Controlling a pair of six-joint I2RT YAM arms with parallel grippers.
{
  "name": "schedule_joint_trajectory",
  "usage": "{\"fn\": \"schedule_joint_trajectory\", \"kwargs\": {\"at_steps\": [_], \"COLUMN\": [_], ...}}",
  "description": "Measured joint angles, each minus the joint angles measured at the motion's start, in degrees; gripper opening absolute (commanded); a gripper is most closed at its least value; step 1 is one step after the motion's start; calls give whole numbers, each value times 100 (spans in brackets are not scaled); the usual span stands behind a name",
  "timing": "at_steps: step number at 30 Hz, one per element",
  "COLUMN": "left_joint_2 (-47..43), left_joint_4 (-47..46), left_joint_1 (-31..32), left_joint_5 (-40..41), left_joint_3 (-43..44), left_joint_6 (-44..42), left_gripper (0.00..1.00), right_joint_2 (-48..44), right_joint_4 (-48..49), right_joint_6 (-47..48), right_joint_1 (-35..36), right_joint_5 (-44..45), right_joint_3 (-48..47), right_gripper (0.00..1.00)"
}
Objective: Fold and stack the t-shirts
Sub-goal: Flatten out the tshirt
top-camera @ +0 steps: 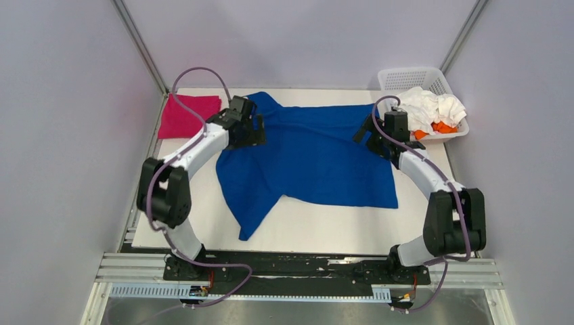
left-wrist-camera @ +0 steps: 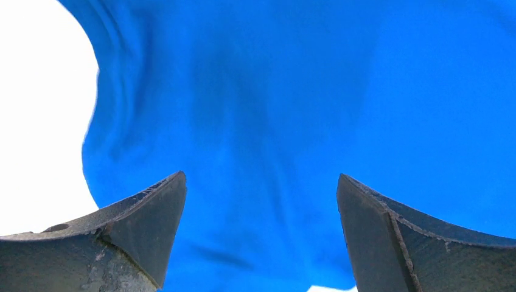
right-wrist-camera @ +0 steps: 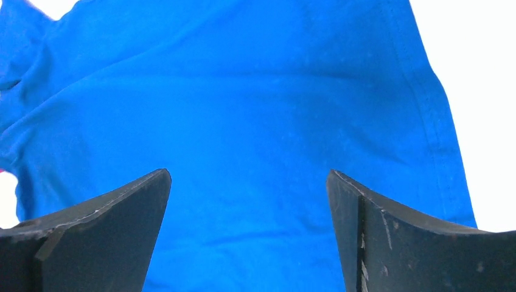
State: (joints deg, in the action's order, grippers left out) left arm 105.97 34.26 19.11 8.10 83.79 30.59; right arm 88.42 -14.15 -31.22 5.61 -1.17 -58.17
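Note:
A royal blue t-shirt (top-camera: 311, 156) lies spread on the white table, plain side up, with one part trailing toward the front left. My left gripper (top-camera: 252, 127) is open over its far left part; the blue cloth (left-wrist-camera: 261, 121) fills the left wrist view between its spread fingers. My right gripper (top-camera: 371, 134) is open over the shirt's far right edge; the blue cloth (right-wrist-camera: 243, 121) and its hem show in the right wrist view. A folded magenta-pink t-shirt (top-camera: 187, 115) lies at the far left. White t-shirts (top-camera: 433, 105) and orange t-shirts (top-camera: 441, 127) are heaped in the basket.
The white lattice basket (top-camera: 406, 78) stands at the far right corner of the table (top-camera: 325, 227). Grey walls enclose the table on three sides. A metal rail with the arm bases runs along the near edge.

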Motion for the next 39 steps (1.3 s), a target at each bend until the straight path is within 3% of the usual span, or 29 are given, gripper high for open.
{"fn": "schedule_joint_trajectory", "kwargs": {"at_steps": [5,11,13,17,21,23,24,26,34,39], "left_joint_2": [-1952,-2850,-2848,-2813,-2485,-2240,-2194,-2079,-2076,-2500], "left_joint_4": [136,901,1154,1467,1381,1307,1250,1187,1082,573], "left_joint_1": [960,2131,2557,3230,3250,3244,3246,3250,3086,1915], "left_joint_5": [192,310,293,212,192,114,85,59,-90,-1099], "left_joint_3": [-1576,-3051,-3298,-3727,-3954,-3954,-3921,-3834,-3692,-3499], "left_joint_6": [284,1012,1252,1722,1945,1998,2017,2046,1753,1329], "left_gripper": [100,98,93,74,54,36,21,0,0,2], "right_joint_2": [-756,-1106,-1287,-1602,-1735,-1735,-1735,-1735,-1735,-1733], "right_joint_4": [0,-111,-177,-225,-238,-258,-271,-278,-341,-535], "right_joint_6": [9,26,24,26,28,28,28,28,28,26], "right_joint_1": [22,26,28,28,28,28,28,28,28,28], "right_joint_5": [-181,-413,-459,-498,-492,-492,-490,-490,-492,-474], "right_joint_3": [549,1051,1176,1274,1333,1351,1362,1381,1410,1410], "right_gripper": [100,100,100,100,100,100,100,100,100,100]}}
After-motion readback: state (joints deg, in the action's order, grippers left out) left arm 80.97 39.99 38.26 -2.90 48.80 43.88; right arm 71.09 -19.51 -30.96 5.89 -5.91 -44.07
